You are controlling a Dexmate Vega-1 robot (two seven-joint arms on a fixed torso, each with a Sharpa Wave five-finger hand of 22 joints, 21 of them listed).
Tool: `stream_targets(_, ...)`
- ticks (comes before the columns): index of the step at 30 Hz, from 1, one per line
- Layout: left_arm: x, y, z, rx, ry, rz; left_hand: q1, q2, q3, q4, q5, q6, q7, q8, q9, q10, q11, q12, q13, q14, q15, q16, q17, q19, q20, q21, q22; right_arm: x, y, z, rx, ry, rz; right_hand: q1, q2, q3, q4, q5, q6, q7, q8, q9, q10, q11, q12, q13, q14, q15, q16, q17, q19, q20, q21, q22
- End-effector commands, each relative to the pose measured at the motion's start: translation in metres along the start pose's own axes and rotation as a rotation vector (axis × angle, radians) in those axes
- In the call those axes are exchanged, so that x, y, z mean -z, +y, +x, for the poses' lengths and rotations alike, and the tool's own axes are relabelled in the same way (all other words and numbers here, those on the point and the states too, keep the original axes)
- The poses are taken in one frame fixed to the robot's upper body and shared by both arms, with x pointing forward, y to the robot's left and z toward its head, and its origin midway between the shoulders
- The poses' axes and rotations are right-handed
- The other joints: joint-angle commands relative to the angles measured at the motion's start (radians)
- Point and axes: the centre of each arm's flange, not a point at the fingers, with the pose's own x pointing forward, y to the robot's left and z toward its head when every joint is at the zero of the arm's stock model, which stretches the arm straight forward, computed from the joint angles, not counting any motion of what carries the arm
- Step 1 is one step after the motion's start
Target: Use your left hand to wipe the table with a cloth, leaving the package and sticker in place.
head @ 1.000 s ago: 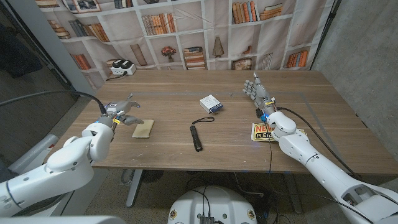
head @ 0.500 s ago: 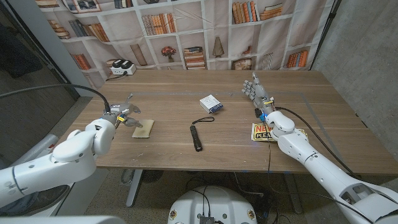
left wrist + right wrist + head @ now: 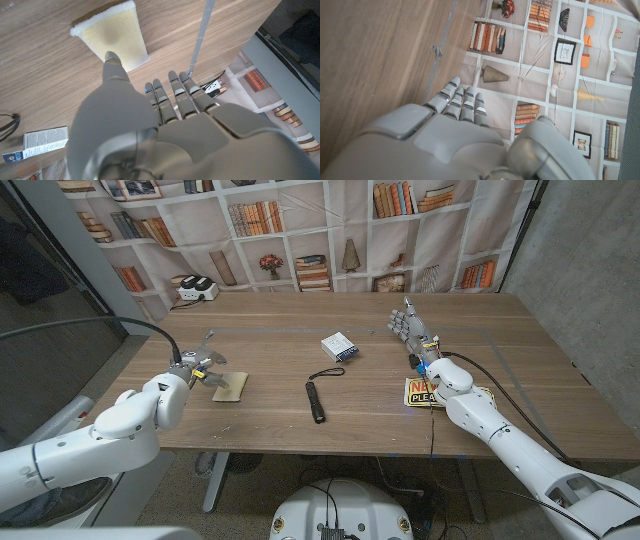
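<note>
Softly spongy yellow rectangular cloth, left hand above, woodgrain table

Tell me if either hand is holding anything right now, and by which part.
Nothing is held. The left hand hovers open by the yellow cloth; the right hand stands open.

A wooden table is carrying a yellow cloth lying near its left edge. A black flashlight is lying at the middle, with a small white-and-blue package sitting just beyond it. A yellow-and-red sticker is lying at the right, and a white device is sitting at the far left corner.
</note>
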Motion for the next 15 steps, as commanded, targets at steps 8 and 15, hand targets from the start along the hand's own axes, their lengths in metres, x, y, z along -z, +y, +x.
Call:
stream_targets(8, -0.005, -0.018, 0.017, 0.039, -0.021, -0.032, 0.019, 0.006, 0.006, 0.005, -0.008, 0.000, 0.001, -0.003, 0.004, -0.003, 0.004, -0.001, 0.005, -0.004, -0.071, -0.001, 0.005, -0.005, -0.017, -0.009, 0.002, 0.000, 0.001, 0.000, 0.000, 0.009, -0.010, 0.006, 0.005, 0.001, -0.001, -0.005, 0.010, 0.003, -0.001, 0.001, 0.010, 0.001, 0.001, 0.005, 0.011, -0.001, 0.001, 0.005, 0.013, 0.003, -0.005, 0.006)
stream_targets(15, -0.006, -0.027, 0.022, 0.060, -0.035, -0.085, 0.034, 0.010, 0.012, 0.006, -0.011, 0.029, -0.005, 0.005, 0.005, 0.021, 0.006, 0.006, 0.005, 0.012, -0.077, 0.004, 0.005, 0.006, -0.021, -0.005, 0.002, 0.001, 0.002, 0.001, 0.008, 0.013, 0.000, 0.006, 0.005, 0.000, -0.001, -0.005, 0.010, 0.002, -0.001, 0.001, 0.009, 0.001, 0.001, 0.005, 0.012, -0.001, 0.001, 0.005, 0.013, 0.003, -0.005, 0.006)
